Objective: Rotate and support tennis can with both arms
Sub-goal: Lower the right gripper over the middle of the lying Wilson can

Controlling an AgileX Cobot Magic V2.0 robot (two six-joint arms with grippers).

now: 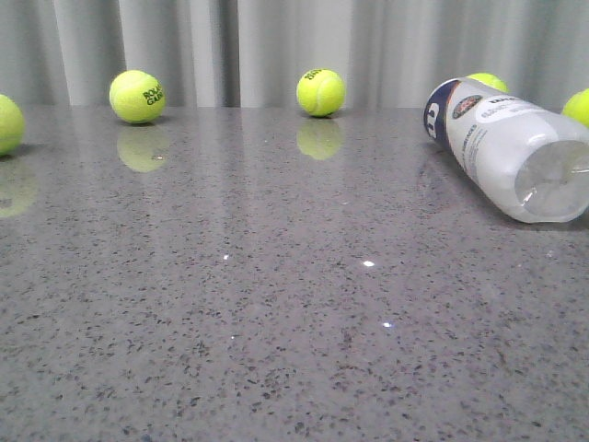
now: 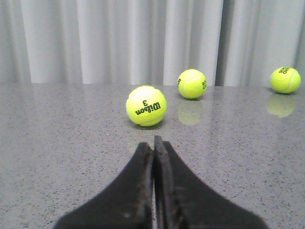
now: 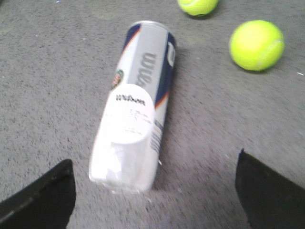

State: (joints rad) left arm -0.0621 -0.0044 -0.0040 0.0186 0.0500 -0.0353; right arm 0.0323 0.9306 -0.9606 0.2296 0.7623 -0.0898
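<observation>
From the front, the tennis can (image 1: 512, 147) lies on its side on the grey table (image 1: 276, 322), its clear end toward the camera and its navy end toward the curtain; a tennis ball (image 1: 321, 92) sits well to the left of the can, and two more peek out just behind it. No arm shows here.

In the left wrist view, the left gripper (image 2: 153, 145) has its jaws pressed together, empty, aimed at a ball printed "Wilson 3" (image 2: 146, 105); the can is not in sight, so this arm has yet to turn toward it.

In the right wrist view, the right gripper (image 3: 155, 191) hangs above the can (image 3: 136, 107) with jaws spread wide, one finger (image 3: 43, 198) beside the can's near end. The step looks like the first approach: centre the can between the fingers, close across its width not its length, and grip gently, since the thin tube may roll or squash
</observation>
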